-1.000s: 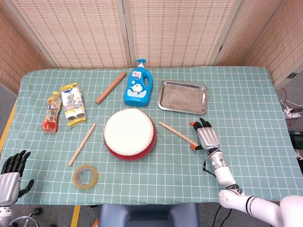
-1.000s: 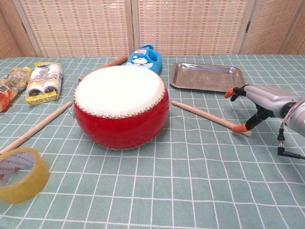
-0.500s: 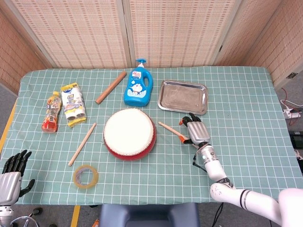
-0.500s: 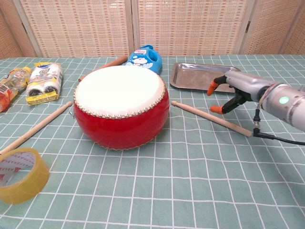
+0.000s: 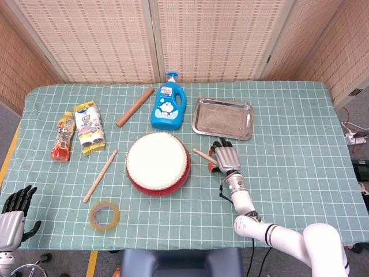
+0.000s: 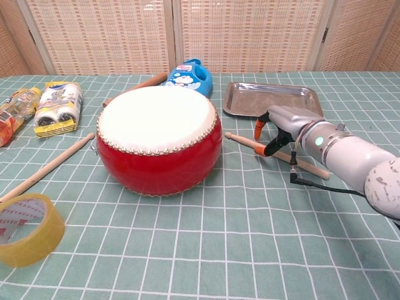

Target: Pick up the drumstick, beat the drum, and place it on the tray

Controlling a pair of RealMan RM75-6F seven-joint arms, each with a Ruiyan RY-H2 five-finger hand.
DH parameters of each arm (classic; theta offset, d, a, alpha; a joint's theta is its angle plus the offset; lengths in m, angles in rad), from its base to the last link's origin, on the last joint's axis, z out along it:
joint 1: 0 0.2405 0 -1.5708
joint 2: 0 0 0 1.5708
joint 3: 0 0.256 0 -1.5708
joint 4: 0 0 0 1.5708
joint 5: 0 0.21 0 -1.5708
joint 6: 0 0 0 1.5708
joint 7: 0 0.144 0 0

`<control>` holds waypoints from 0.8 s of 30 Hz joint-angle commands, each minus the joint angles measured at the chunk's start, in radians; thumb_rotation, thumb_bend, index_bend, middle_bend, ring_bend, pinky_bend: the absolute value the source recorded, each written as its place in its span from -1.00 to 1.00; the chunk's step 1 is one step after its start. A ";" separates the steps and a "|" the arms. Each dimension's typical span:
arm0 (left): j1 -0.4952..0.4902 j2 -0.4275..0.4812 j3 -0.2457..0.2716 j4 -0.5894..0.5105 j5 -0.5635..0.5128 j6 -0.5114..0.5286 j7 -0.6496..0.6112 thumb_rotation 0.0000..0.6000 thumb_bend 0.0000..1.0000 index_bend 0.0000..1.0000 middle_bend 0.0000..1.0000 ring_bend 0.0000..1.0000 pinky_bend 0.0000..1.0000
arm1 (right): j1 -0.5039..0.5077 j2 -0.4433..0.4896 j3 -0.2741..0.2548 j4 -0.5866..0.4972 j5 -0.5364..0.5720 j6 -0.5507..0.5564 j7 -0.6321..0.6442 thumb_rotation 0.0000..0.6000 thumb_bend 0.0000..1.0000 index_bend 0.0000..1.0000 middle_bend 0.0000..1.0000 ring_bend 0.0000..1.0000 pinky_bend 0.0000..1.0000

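Observation:
The red drum [image 5: 157, 162] [image 6: 156, 134] with a white skin stands mid-table. Just right of it a wooden drumstick [image 5: 200, 153] [image 6: 242, 142] lies flat on the cloth. My right hand [image 5: 225, 157] [image 6: 281, 128] arches over the stick's middle, palm down, with its orange-tipped fingers [image 6: 265, 152] spread to either side; I see no closed grip. The empty steel tray [image 5: 223, 118] [image 6: 270, 100] sits behind the hand. My left hand [image 5: 14, 210] hangs open above the table's front left corner, holding nothing.
A second drumstick [image 5: 101, 175] [image 6: 50, 164] lies left of the drum, with a tape roll [image 5: 104, 215] [image 6: 25, 228] near the front edge. A blue bottle [image 5: 169, 105], a wooden rod [image 5: 135, 107] and snack packs [image 5: 90, 128] stand at the back left.
My right hand has slid left along the drumstick, from its far right end to its middle, nearer the drum. The stick and the left hand have stayed put.

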 commanded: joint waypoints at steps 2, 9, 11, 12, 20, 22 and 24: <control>-0.002 -0.001 0.000 0.005 0.002 -0.003 -0.008 1.00 -0.49 -0.94 -1.00 -0.99 -0.93 | 0.015 -0.031 -0.001 0.047 -0.007 0.001 0.000 0.76 -0.26 -0.17 -0.65 -1.00 -0.74; -0.004 -0.004 0.000 0.015 0.001 -0.010 -0.019 1.00 -0.49 -0.94 -1.00 -1.00 -0.94 | 0.024 -0.075 0.004 0.124 -0.032 -0.003 0.036 0.76 -0.26 -0.09 -0.65 -1.00 -0.74; -0.003 -0.004 0.000 0.017 0.000 -0.010 -0.022 1.00 -0.49 -0.94 -1.00 -1.00 -0.94 | 0.026 -0.085 0.004 0.142 -0.037 -0.009 0.046 0.76 -0.26 -0.05 -0.65 -1.00 -0.74; -0.003 -0.004 0.000 0.018 -0.001 -0.010 -0.024 1.00 -0.49 -0.94 -1.00 -1.00 -0.94 | 0.027 -0.092 0.005 0.153 -0.042 -0.010 0.053 0.76 -0.26 -0.03 -0.65 -1.00 -0.74; 0.001 -0.009 0.002 0.029 -0.002 -0.010 -0.035 1.00 -0.49 -0.94 -1.00 -1.00 -0.94 | 0.014 -0.108 0.007 0.171 -0.100 0.016 0.123 0.76 -0.04 0.15 -0.65 -1.00 -0.73; 0.003 -0.009 0.001 0.031 -0.002 -0.006 -0.038 1.00 -0.49 -0.94 -1.00 -1.00 -0.94 | -0.002 -0.090 0.005 0.139 -0.127 0.036 0.158 0.76 -0.02 0.17 -0.65 -1.00 -0.73; 0.006 -0.007 0.001 0.033 -0.001 -0.001 -0.040 1.00 -0.49 -0.94 -1.00 -1.00 -0.94 | -0.028 -0.055 0.006 0.079 -0.159 0.063 0.213 0.76 -0.01 0.18 -0.65 -1.00 -0.73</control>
